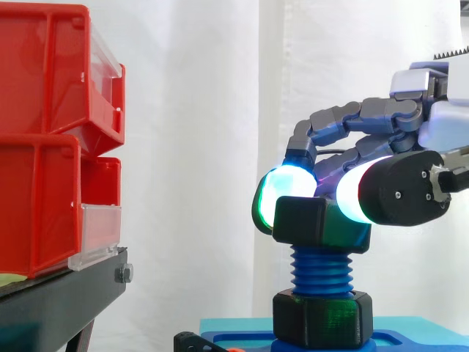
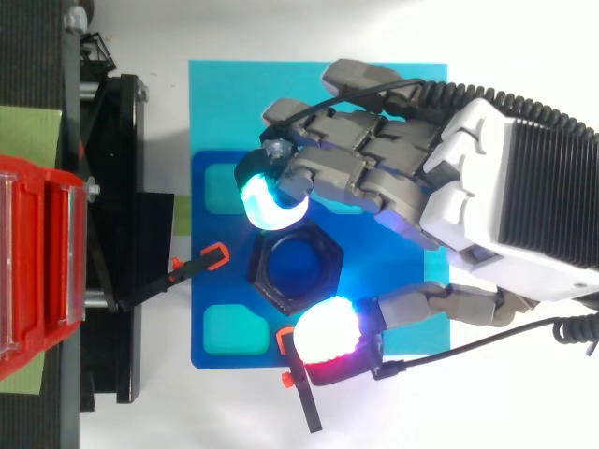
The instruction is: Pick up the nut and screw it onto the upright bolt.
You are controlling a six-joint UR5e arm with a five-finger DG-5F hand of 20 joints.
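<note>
A black hexagonal nut [image 1: 308, 220] [image 2: 295, 269] sits at the top of the upright blue threaded bolt [image 1: 321, 270]. My hand [image 1: 381, 139] [image 2: 402, 168] comes in from the right, its fingers curled round the nut. A cyan-green glowing fingertip [image 1: 282, 187] [image 2: 271, 204] presses one side of the nut and a white-red glowing thumb pad [image 1: 355, 196] [image 2: 328, 332] presses the opposite side. Lower on the bolt a second black nut [image 1: 322, 317] rests against the blue base [image 2: 215, 281]. In the top view the bolt's blue end shows through the nut's hole.
Red bins [image 1: 51, 132] [image 2: 37, 262] are stacked on a black stand [image 1: 58, 301] at the left. The blue base lies on a cyan sheet [image 2: 225, 94]. Small black clamps with orange tips [image 2: 201, 262] [image 2: 299, 388] stick out beside the base.
</note>
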